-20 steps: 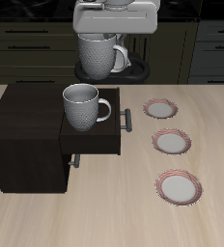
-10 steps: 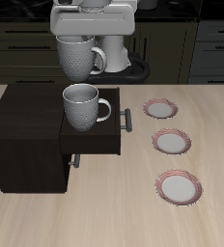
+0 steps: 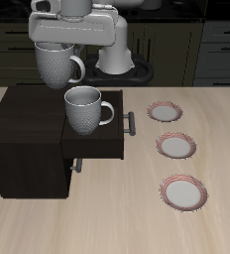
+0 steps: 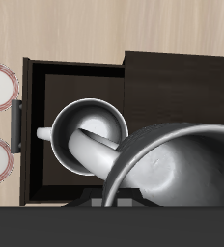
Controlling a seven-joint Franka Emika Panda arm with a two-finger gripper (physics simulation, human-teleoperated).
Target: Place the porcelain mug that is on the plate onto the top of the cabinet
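Porcelain mug (image 3: 56, 65) held aloft in gripper (image 3: 57, 42), clamped at the rim, upright, handle toward the plates; hanging above the back part of the cabinet (image 3: 23, 124), clear of its flat top. Second, look-alike mug (image 3: 84, 109) standing upright in the pulled-out drawer (image 3: 97, 147), just in front of and below the held one; handle pointing toward the drawer's silver bar handle (image 3: 129, 122). Wrist view: held mug's pale interior (image 4: 182, 174) close to the lens, drawer mug (image 4: 85, 135) below it, dark cabinet top (image 4: 182, 82) alongside the open drawer. Three saucers with pinkish-red striped rims in a row on the tabletop (image 3: 127, 223) beside the cabinet: back plate (image 3: 166, 111), middle plate (image 3: 175, 147), front plate (image 3: 184, 191); all bare. Dark kitchen cabinetry (image 3: 216, 45) behind the tabletop.
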